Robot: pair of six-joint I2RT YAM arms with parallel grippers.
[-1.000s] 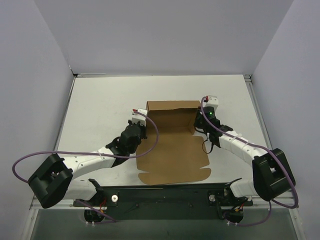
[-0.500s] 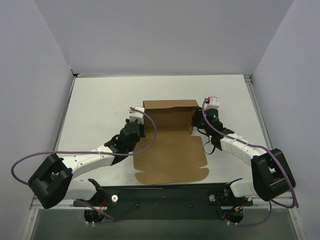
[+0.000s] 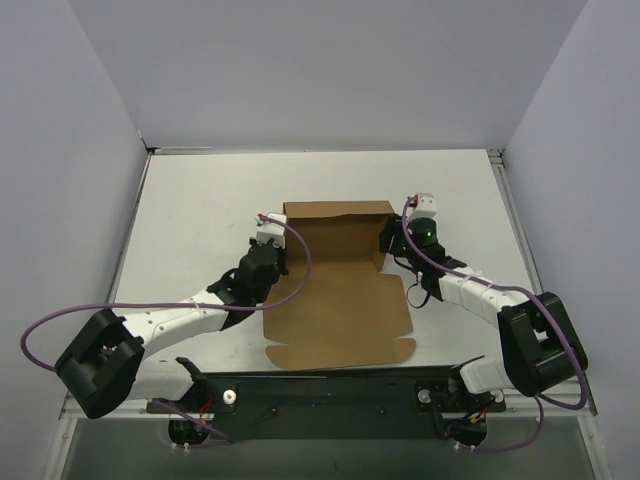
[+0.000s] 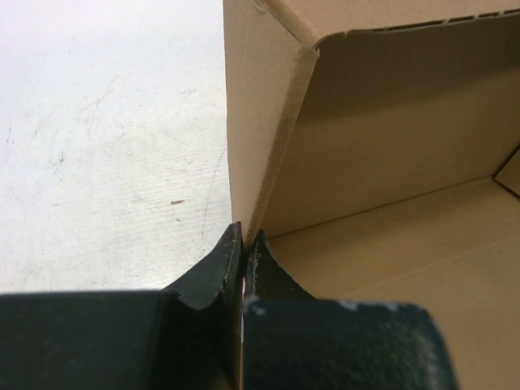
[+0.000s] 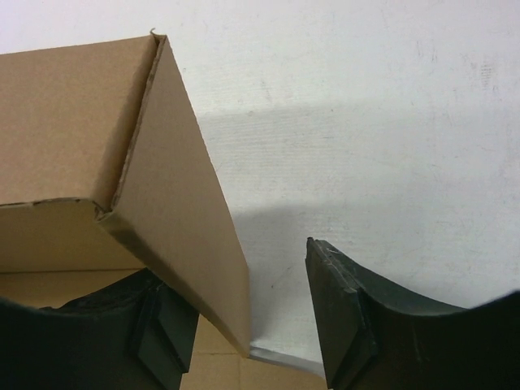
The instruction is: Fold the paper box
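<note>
One paper box (image 3: 338,300) mid-table (image 3: 200,200), rear and side walls raised | left gripper (image 4: 244,237): fingers pinching left wall | right gripper (image 5: 240,276): fingers spread, straddling right wall

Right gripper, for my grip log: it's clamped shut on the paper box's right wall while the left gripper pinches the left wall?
No: the right wrist view shows the right gripper open, astride that paper box wall. The left gripper does pinch.
</note>
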